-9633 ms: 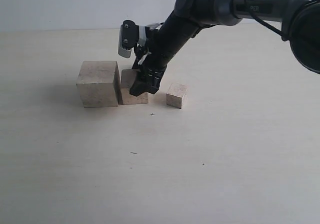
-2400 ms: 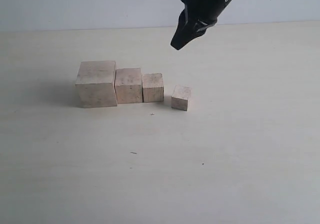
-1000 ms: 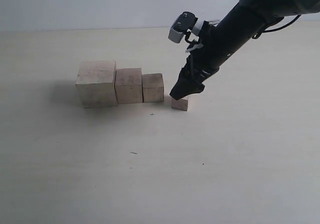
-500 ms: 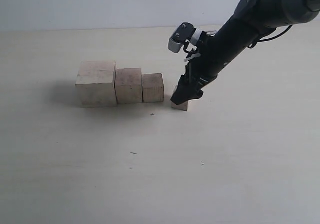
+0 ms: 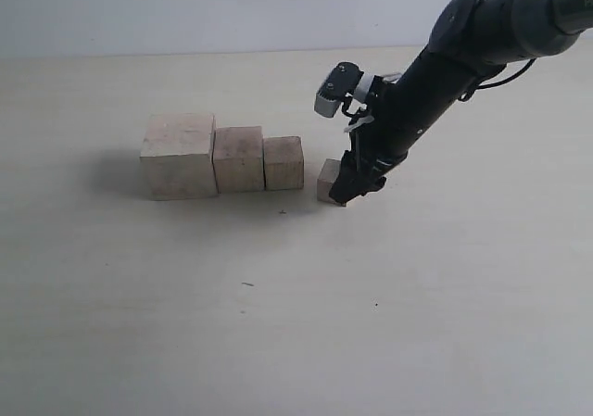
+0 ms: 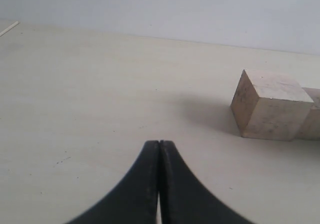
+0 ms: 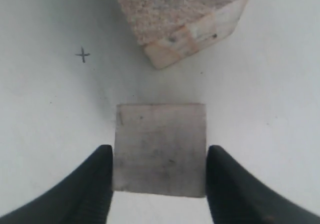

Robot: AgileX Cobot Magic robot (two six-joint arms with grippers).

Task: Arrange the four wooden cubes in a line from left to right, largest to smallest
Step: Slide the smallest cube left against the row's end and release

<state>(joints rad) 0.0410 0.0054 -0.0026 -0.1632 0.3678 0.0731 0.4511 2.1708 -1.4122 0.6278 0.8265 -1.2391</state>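
Note:
Three wooden cubes stand touching in a row: the largest (image 5: 176,155) on the left, then the second (image 5: 238,157) and the third (image 5: 283,161). The smallest cube (image 5: 327,179) sits on the table a small gap to the right of the third. My right gripper (image 5: 347,192) reaches down onto it. In the right wrist view its two fingers press the smallest cube (image 7: 160,134) on both sides, with the third cube (image 7: 180,14) beyond. My left gripper (image 6: 159,143) is shut on nothing, up over the table, well away from the largest cube (image 6: 270,104).
The pale table (image 5: 278,323) stretches wide around the row, with a small pen cross (image 7: 83,55) marked near the smallest cube. A pale wall (image 5: 185,8) rises behind the table. The left arm is outside the exterior view.
My right gripper has come down around the smallest cube and its fingers have closed in onto its sides. The third cube has been set down in the row.

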